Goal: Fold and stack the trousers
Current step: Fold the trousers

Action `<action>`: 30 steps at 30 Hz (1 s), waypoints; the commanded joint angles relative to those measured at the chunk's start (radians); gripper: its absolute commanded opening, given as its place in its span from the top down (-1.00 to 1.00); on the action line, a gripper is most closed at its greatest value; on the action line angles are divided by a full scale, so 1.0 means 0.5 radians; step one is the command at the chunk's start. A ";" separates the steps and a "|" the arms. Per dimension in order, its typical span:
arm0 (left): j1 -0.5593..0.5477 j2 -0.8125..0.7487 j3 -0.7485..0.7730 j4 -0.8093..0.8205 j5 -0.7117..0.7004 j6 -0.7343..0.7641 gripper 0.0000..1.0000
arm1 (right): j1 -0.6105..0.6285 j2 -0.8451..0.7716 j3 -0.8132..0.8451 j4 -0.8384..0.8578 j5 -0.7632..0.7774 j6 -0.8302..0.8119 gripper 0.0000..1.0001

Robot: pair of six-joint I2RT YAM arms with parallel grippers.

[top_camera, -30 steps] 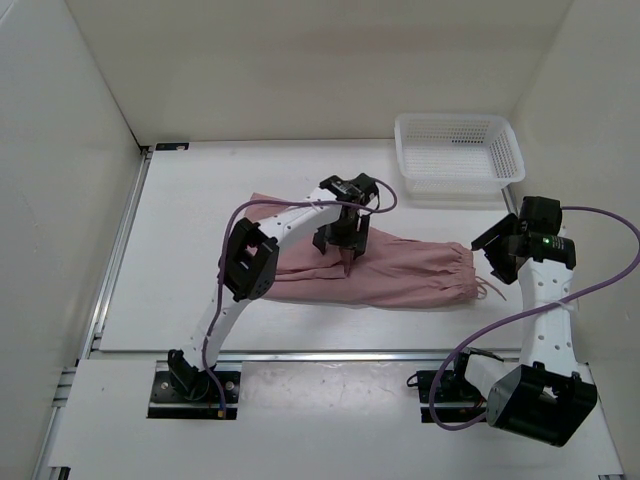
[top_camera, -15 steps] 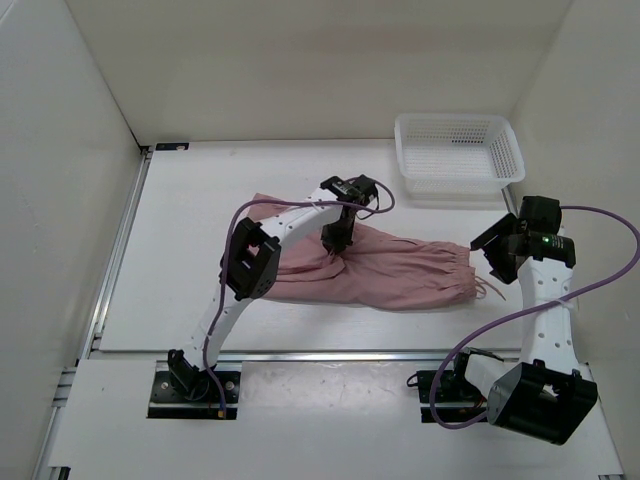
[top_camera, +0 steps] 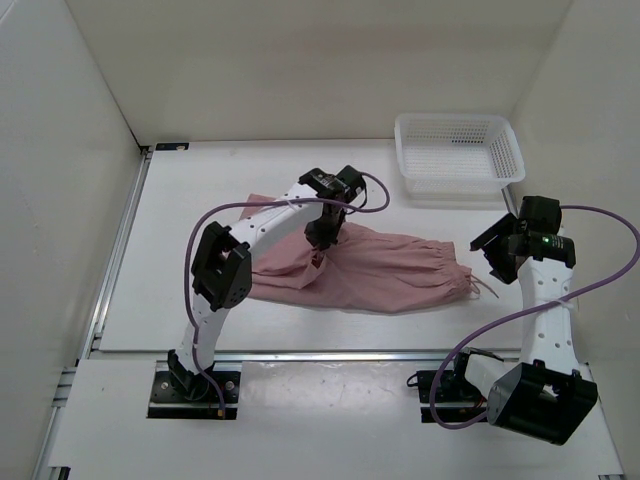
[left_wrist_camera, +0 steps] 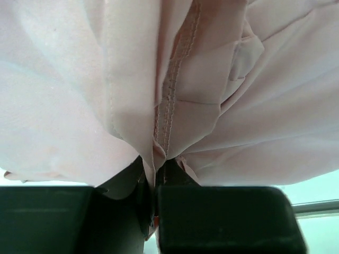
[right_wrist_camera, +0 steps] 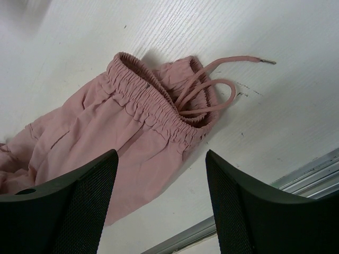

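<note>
The dusty-pink trousers (top_camera: 400, 272) lie lengthwise across the middle of the table, with the gathered waistband (right_wrist_camera: 153, 108) and the drawstring cords (right_wrist_camera: 212, 90) at the right end. My left gripper (top_camera: 320, 238) is over their middle, shut on a pinched-up fold of the fabric. In the left wrist view that seamed fold (left_wrist_camera: 172, 100) rises from between the closed fingers of the left gripper (left_wrist_camera: 154, 166). My right gripper (top_camera: 497, 262) hovers just right of the waistband. In its wrist view the right gripper (right_wrist_camera: 161, 156) is open with nothing in it, above the waistband's corner.
A white perforated basket (top_camera: 458, 150) stands at the back right. White walls enclose the table on three sides. A metal rail (top_camera: 330, 354) runs along the near edge and another (top_camera: 118, 250) along the left side.
My left gripper has shut on the fabric and moved up and to the left, dragging the trousers' middle and right end with it. The right arm has not moved.
</note>
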 commanded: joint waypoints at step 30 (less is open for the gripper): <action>0.080 -0.110 -0.271 0.180 0.417 0.103 -0.48 | 0.009 -0.070 -0.036 0.029 -0.017 -0.065 -0.44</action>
